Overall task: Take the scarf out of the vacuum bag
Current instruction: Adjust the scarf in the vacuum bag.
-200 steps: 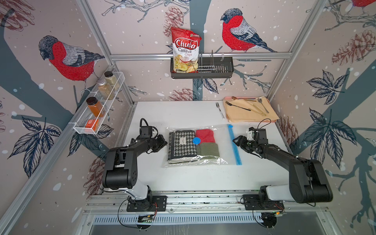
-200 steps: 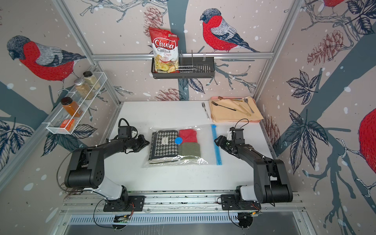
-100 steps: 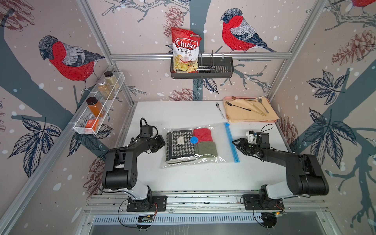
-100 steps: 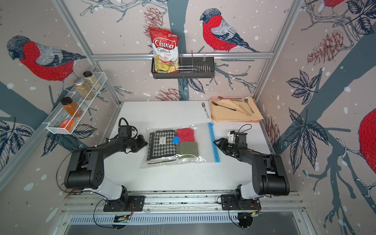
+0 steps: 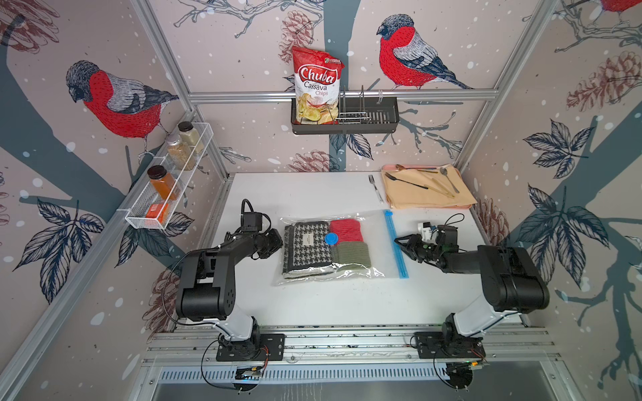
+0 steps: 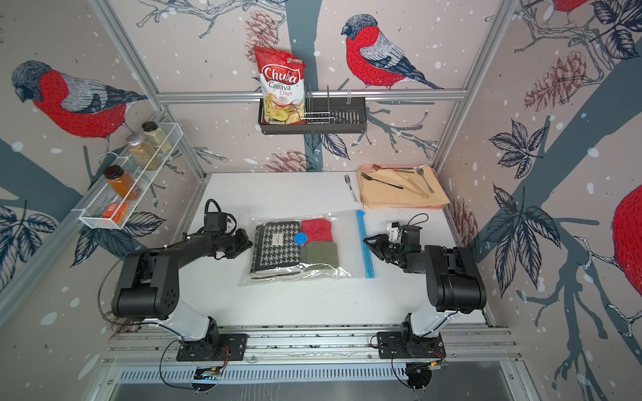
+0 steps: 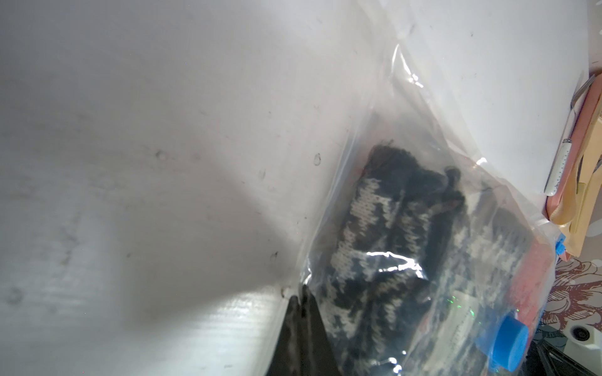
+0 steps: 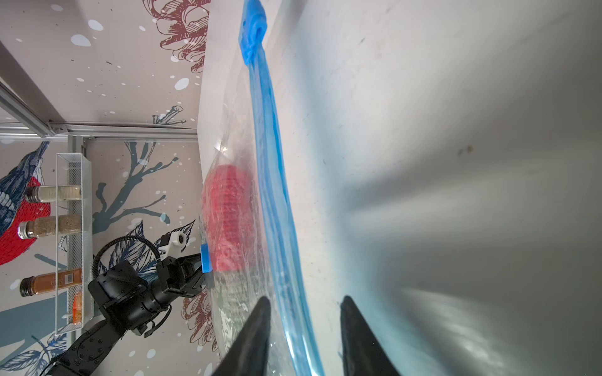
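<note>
the vacuum bag [image 5: 375,239] lies flat on the white table [image 5: 312,194] between the two arms, its long axis running from one arm to the other. its blue zip strip [image 5: 399,260] faces the right arm and its closed end the left. the scarf [image 5: 305,257] is inside at the closed end, its longer side running far to near. its white label faces up, the print too small to read.

the left gripper [image 7: 301,301] has its tips together at the bag's edge; i cannot tell whether plastic is caught. the right gripper [image 8: 305,299] stands apart, astride the zip strip. the chip bag [image 5: 317,90] on the wall reads "chuba cassava chips".
</note>
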Robot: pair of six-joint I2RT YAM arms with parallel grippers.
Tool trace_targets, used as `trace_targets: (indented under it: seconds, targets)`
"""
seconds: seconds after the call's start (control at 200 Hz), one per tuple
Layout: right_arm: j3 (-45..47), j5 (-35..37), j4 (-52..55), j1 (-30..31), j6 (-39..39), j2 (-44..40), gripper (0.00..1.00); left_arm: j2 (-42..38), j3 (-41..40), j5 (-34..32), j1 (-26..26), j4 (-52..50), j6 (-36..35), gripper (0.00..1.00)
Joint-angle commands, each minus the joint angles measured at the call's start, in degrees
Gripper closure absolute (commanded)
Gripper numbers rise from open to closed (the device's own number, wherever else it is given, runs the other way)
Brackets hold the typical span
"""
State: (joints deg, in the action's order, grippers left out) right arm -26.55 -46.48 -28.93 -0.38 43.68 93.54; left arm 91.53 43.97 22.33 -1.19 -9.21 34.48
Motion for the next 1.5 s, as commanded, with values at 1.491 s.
trace_targets:
  seconds: [1.491]
  targets:
    - [-15.0,34.1,29.8,19.6,-15.1,1.7,1.0,-18.8,20.1,1.5,16.7,-4.6,1.8,1.0]
